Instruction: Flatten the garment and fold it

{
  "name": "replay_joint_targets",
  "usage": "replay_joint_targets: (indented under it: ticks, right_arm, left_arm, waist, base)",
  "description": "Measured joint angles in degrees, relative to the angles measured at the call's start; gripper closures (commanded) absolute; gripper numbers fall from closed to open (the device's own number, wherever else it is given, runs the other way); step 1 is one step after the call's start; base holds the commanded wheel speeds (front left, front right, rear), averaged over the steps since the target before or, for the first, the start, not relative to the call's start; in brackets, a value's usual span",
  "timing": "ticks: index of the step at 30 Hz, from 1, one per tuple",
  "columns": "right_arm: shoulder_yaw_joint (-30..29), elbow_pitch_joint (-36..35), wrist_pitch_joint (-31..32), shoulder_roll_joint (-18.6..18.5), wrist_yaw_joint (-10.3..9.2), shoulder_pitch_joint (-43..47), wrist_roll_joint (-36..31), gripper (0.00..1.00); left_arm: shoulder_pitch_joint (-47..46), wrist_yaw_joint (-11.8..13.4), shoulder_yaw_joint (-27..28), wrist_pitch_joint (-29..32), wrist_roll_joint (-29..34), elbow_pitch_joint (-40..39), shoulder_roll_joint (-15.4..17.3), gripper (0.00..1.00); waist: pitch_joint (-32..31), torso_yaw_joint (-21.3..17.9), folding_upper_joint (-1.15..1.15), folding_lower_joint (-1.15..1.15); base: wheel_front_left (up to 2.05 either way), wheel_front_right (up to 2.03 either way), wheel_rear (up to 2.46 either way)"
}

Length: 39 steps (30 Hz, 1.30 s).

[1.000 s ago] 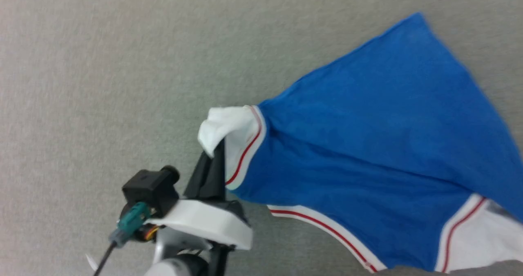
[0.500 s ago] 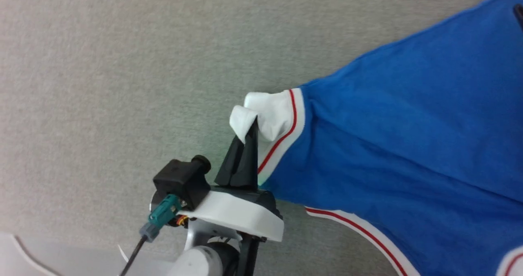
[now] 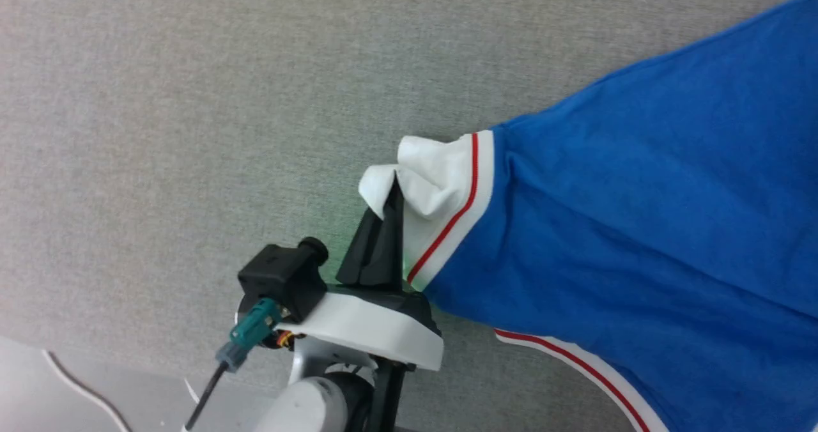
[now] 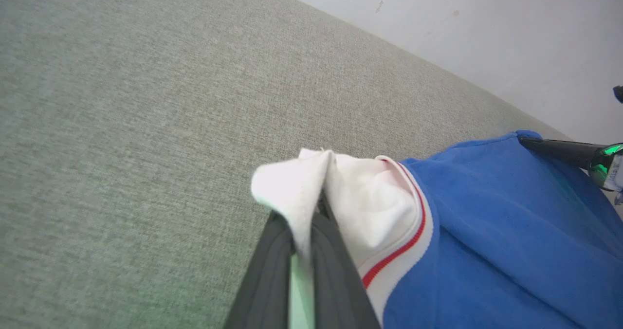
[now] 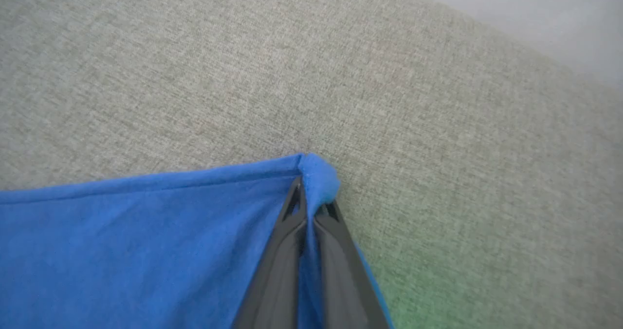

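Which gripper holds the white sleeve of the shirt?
The left gripper: it is shut on the bunched white sleeve. The right gripper is shut on a plain blue corner of the shirt.

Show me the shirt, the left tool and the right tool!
shirt point(image 3: 639, 227): head view, on its blue body.
left tool point(image 3: 391, 205): head view, between its fingertips, pinching the white sleeve.
right tool point(image 5: 311, 200): right wrist view, between its fingertips, pinching a blue corner.

Grey-green woven fabric surface point(image 3: 192, 100)
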Motion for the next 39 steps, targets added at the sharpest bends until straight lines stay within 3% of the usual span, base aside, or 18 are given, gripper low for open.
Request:
replay_joint_targets:
  ticks: [5,13,22,29,39]
  right_arm:
    - [0.18,0.20,-3.13,0.65,0.00,0.41,1.34,1.00]
    - [-5.10,-1.62,-14.35,6.33,-0.01,0.99,4.77,1.00]
    - [-10.84,-7.02,-21.82,11.99,-0.01,0.92,5.06,1.00]
    - [-11.96,-12.91,-19.49,15.13,-0.01,0.26,5.71,1.00]
    - [-14.70,-22.28,-7.90,19.11,-0.01,0.28,7.99,1.00]
  left_arm:
    - [-0.66,-0.11,0.85,0.00,-0.14,0.02,0.57,1.00]
    - [-8.68,-1.11,3.94,1.10,0.32,1.75,2.76,1.00]
    - [-22.43,-2.08,9.18,4.42,3.43,3.69,8.40,1.00]
    - [-30.99,-3.72,10.94,9.58,4.28,3.35,12.01,1.00]
    - [-40.05,-6.19,12.78,19.58,-0.53,0.21,13.92,1.00]
  waist:
    - [-1.51,-1.21,0.00,0.00]
    - [-6.62,-3.49,0.00,0.00]
    - [-15.16,-7.19,0.00,0.00]
    - [-21.41,-10.67,0.00,-0.01]
    - [-27.21,-15.81,0.00,-0.02]
  base:
    - [0.00,0.00,0.00]
    - [0.00,0.00,0.00]
    - [0.00,0.00,0.00]
    - [0.00,0.00,0.00]
    - [0.00,0.00,0.00]
